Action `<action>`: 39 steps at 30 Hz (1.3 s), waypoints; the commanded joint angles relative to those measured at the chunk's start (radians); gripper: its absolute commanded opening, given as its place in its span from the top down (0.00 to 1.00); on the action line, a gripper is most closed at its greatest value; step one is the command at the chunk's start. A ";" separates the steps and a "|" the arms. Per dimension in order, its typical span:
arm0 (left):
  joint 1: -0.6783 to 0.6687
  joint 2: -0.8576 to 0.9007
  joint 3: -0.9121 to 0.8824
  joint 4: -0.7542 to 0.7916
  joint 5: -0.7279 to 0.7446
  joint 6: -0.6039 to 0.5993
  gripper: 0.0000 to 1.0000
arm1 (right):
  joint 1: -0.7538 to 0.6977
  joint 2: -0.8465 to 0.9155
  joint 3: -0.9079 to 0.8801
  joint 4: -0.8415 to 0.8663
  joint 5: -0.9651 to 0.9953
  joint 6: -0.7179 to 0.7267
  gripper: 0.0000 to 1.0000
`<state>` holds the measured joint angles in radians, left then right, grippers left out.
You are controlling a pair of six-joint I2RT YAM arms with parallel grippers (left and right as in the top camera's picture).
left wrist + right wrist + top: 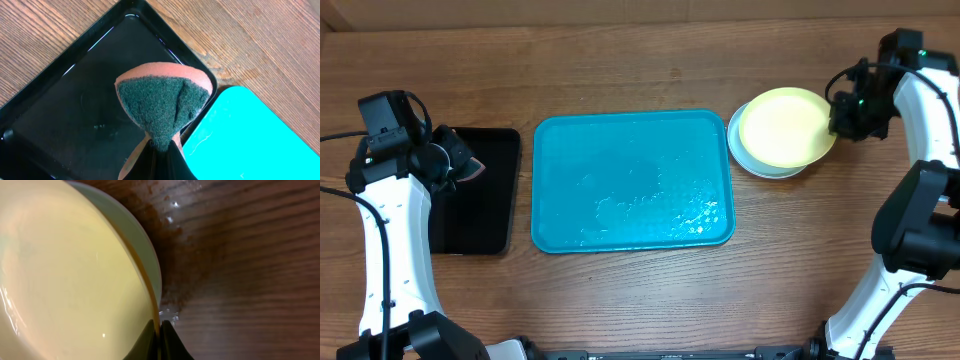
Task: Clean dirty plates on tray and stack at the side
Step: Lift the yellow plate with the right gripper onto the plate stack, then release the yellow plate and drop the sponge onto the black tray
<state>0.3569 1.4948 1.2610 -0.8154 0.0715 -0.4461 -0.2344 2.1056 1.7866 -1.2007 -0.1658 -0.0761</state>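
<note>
- Jaws of the right gripper [160, 332] are all but closed, pinching the right-hand rim of the yellow plate [785, 125] with one finger on each side of the lip
- That plate is held above a paler plate [758, 165], on the table [620, 300] just right of the turquoise tray [632, 180]; I cannot tell whether a third plate lies underneath
- Left gripper [159, 152] is clamped on a sponge [160, 102], green scouring face outward, held over the black tray [480, 200] at the left of the scene
- Only wet streaks show on the turquoise tray, no plates, so I judge this to be the last step: settling the yellow plate onto the stack
- To do it well, make sure the plate is seated flat before letting go, then open the jaws only slightly and draw away to the right, keeping level so the lower finger does not lift the rim
- Yellow plate is held a little to the right and far side of the one below; wet plastic may slide, so the release should be slow
</note>
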 commanded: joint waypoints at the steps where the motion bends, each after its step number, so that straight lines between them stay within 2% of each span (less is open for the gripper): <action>1: -0.004 0.006 -0.002 0.005 0.003 0.005 0.96 | 0.023 -0.013 -0.047 0.049 -0.054 0.005 0.92; 2: -0.004 0.006 -0.002 0.005 0.003 0.005 0.96 | 0.030 -0.013 -0.055 0.061 -0.056 0.005 0.87; 3: -0.004 0.006 -0.003 0.005 0.003 0.005 0.96 | 0.037 -0.013 -0.058 0.066 -0.058 0.006 0.75; 4: -0.004 0.006 -0.003 0.005 0.003 0.005 0.96 | 0.045 -0.013 -0.058 0.067 -0.062 0.005 0.40; 6: -0.004 0.006 -0.003 0.008 0.003 0.005 0.96 | 0.063 -0.014 -0.056 0.067 -0.073 0.005 0.19; 7: -0.004 0.008 -0.003 0.012 -0.003 0.005 0.96 | 0.070 -0.016 -0.056 0.067 -0.076 0.006 0.00; 14: -0.004 0.062 -0.036 0.045 -0.041 0.005 0.96 | 0.095 -0.067 -0.022 -0.003 -0.152 0.050 0.00; 24: 0.008 0.251 -0.057 0.120 -0.081 0.050 0.94 | 0.163 -0.357 -0.022 -0.063 -0.226 0.017 0.00; 26: 0.016 0.277 -0.057 0.120 -0.080 0.050 0.84 | 0.186 -0.416 -0.022 -0.072 -0.225 0.017 0.00; 30: 0.024 0.299 -0.057 0.120 -0.066 0.050 0.31 | 0.237 -0.518 -0.022 -0.075 -0.225 0.018 0.00; 31: 0.024 0.299 -0.057 0.122 -0.063 0.050 0.20 | 0.251 -0.544 -0.022 -0.076 -0.225 0.018 0.00; 32: 0.024 0.298 -0.057 0.124 -0.063 0.050 0.15 | 0.264 -0.566 -0.022 -0.077 -0.224 0.018 0.00; 39: 0.032 0.256 0.012 0.064 -0.062 0.050 0.13 | 0.329 -0.702 -0.022 -0.097 -0.190 0.024 0.00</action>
<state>0.3759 1.7863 1.2182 -0.7292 0.0143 -0.4091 0.0788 1.4631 1.7447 -1.2881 -0.3813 -0.0498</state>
